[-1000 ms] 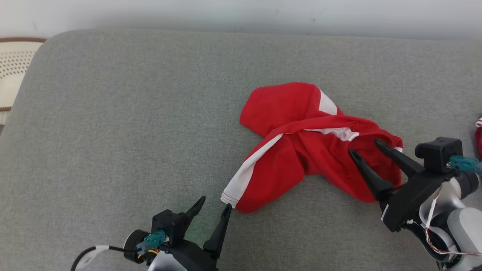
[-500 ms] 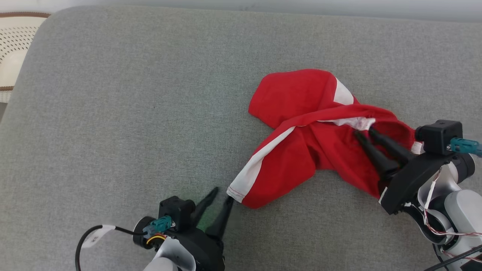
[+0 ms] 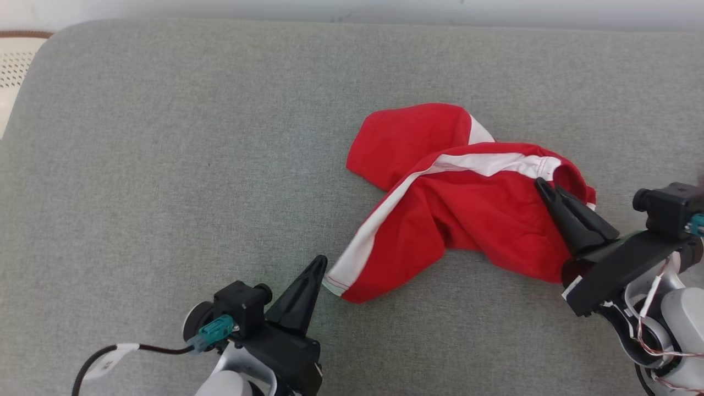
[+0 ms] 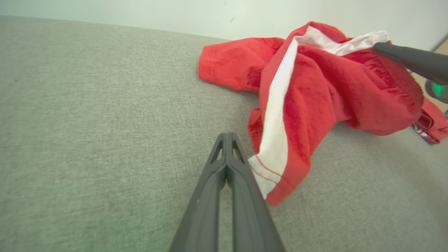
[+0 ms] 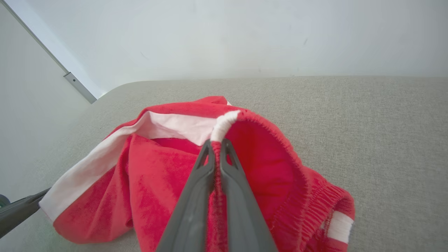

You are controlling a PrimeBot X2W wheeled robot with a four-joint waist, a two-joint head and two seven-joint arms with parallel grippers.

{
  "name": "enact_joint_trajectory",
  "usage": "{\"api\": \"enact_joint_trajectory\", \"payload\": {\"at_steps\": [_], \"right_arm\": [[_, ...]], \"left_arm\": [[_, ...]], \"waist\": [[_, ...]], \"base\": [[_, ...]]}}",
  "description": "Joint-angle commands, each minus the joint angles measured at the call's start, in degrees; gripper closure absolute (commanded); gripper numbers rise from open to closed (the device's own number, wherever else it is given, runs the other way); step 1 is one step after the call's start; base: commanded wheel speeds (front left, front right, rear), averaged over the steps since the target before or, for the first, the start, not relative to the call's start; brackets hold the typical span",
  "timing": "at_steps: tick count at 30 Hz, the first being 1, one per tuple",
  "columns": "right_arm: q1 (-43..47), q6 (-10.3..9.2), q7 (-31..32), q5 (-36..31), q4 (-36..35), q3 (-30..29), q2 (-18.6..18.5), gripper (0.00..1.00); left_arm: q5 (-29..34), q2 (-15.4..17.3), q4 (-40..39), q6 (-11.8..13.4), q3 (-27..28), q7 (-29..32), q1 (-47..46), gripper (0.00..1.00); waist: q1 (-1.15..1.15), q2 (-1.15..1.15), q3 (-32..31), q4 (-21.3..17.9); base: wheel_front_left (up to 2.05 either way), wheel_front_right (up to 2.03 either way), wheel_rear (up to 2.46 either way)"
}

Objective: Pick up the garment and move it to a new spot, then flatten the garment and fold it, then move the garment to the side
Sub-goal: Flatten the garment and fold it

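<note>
A red garment (image 3: 440, 220) with white side stripes lies crumpled on the grey cushion (image 3: 165, 165), right of centre. My right gripper (image 3: 542, 182) is shut on its elastic waistband; in the right wrist view red fabric (image 5: 157, 175) is pinched between the fingertips (image 5: 217, 141) and pulled up into a ridge. At the lower left my left gripper (image 3: 319, 259) is shut. In the left wrist view its tips (image 4: 226, 135) rest beside the white-striped leg hem (image 4: 266, 175), which lies against one finger's outer side, with nothing between the fingers.
A second small red and white piece (image 4: 430, 126) lies just beyond the garment on the right. A cream perforated object (image 3: 11, 71) sits past the cushion's left end. A pale wall runs behind the cushion's far edge.
Both grippers have gone from open to shut. The right one closed on the waistband and raised it, straightening the white stripe. The left one closed beside the hem. The camera shifted.
</note>
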Motion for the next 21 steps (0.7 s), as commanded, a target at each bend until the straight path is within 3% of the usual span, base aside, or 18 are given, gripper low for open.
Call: {"api": "enact_joint_trajectory", "payload": {"at_steps": [1,10,11,15,21], "right_arm": [[0.9,0.02,-0.5,-0.1,-0.5,-0.5,0.2,1.00],[5.8,0.02,-1.7,-0.9,-3.4,-3.7,2.8,1.00],[7.5,0.02,-2.1,-1.4,-3.5,-3.7,3.9,1.00],[8.9,0.02,-2.5,-1.8,-3.1,-3.7,4.7,1.00],[11.5,0.02,-3.4,-2.6,-1.9,-3.5,6.3,1.00]], "left_arm": [[0.1,0.7,-0.8,0.5,0.3,0.3,1.2,1.00],[1.2,3.5,-8.3,5.9,4.1,-0.6,4.5,1.00],[0.6,3.6,-10.5,8.6,6.9,-2.7,6.0,0.00],[0.4,3.9,-12.0,10.1,8.9,-4.9,7.2,0.00],[1.3,6.1,-14.7,10.2,11.1,-8.4,9.9,0.00]], "waist": [[0.00,-0.01,-0.6,-0.4],[0.00,-0.01,-3.0,-1.2],[0.00,-0.01,-4.6,-1.5],[0.00,-0.01,-5.9,-1.6],[0.00,-0.01,-8.8,-2.0]], "base": [[0.00,0.00,0.00],[0.00,0.00,0.00],[0.00,0.00,0.00],[0.00,0.00,0.00],[0.00,0.00,0.00]]}}
